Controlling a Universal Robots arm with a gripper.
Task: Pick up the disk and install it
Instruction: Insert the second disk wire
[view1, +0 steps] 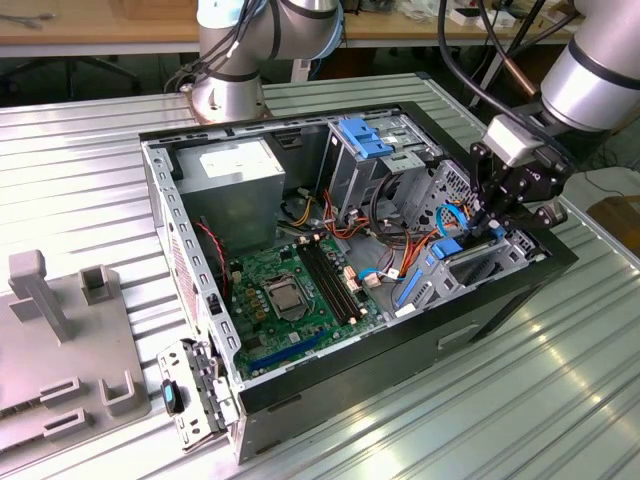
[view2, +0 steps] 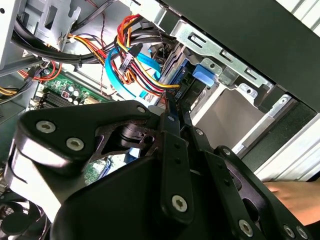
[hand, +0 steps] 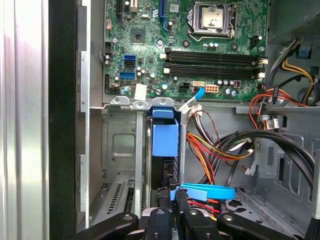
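In the first wrist view the gripper (hand: 175, 206) pinches the one disk (hand: 164, 141), upright in the case's bay (hand: 126, 150), beside the motherboard (hand: 185, 45).

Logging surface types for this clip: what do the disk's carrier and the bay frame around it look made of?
The disk carrier looks like moulded plastic: uniform bright blue, matte, soft rounded edges. The bay frame looks like stamped sheet metal, probably bare steel: dull silver-grey, punched slots, folded edges. The gripper sits at the disk's near end.
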